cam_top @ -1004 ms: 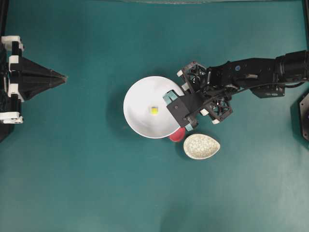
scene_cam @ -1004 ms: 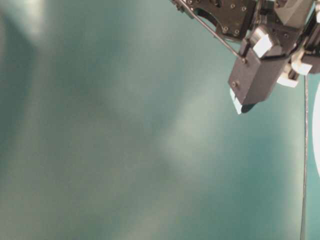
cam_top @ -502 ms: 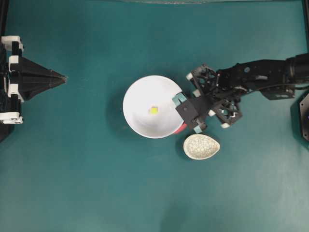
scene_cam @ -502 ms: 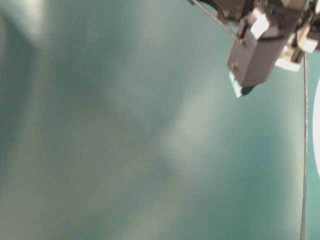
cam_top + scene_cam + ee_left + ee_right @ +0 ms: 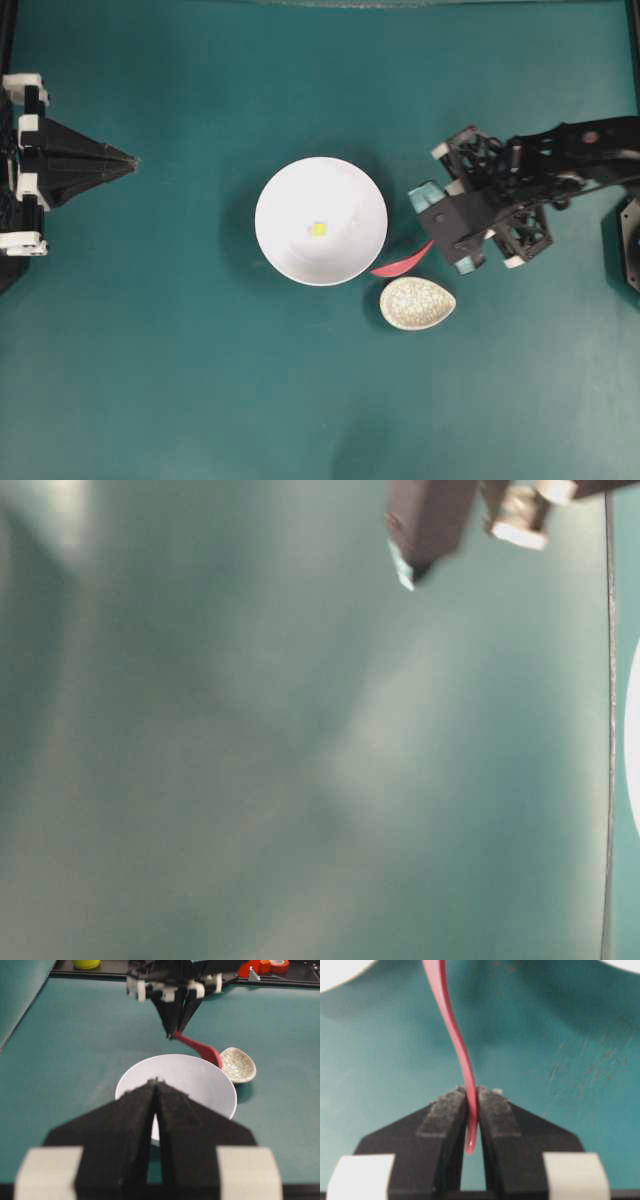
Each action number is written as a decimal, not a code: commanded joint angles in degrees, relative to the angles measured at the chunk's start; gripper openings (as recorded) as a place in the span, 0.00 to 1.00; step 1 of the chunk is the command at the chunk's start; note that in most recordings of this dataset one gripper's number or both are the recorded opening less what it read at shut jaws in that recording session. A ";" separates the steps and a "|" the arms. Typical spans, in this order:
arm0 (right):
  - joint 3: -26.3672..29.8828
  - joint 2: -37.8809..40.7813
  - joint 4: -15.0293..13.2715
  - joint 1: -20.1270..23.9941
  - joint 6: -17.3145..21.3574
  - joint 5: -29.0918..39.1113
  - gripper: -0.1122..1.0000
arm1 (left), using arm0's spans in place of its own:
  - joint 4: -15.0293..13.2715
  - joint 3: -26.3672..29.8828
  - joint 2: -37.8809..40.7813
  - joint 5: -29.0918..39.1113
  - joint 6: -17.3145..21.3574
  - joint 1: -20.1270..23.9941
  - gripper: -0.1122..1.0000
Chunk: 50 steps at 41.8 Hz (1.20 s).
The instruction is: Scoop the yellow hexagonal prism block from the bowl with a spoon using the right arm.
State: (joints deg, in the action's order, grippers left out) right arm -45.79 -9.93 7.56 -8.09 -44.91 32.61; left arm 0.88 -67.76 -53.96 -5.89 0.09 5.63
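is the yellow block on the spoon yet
No, in the overhead view the yellow block sits in the white bowl, while the spoon lies outside its rim.

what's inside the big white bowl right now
Only the yellow hexagonal prism block lies inside the white bowl, near its middle. The overhead view shows the whole interior, with nothing covering it. The red spoon is outside, beside the rim.
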 commanded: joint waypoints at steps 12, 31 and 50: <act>-4.39 -11.34 12.04 2.46 9.49 0.62 0.21 | 0.09 0.97 0.53 -0.79 0.00 0.09 0.10; -4.39 -10.90 14.33 8.35 28.74 0.44 0.21 | 0.09 0.97 0.53 -1.32 0.00 0.09 0.10; -4.57 -5.98 13.89 12.30 30.23 0.62 0.21 | 0.09 0.97 0.53 -2.37 -0.18 0.09 0.10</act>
State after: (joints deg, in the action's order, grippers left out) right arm -51.33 -15.91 21.36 4.13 -14.77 33.40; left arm 0.88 -67.76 -53.96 -7.65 0.09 5.63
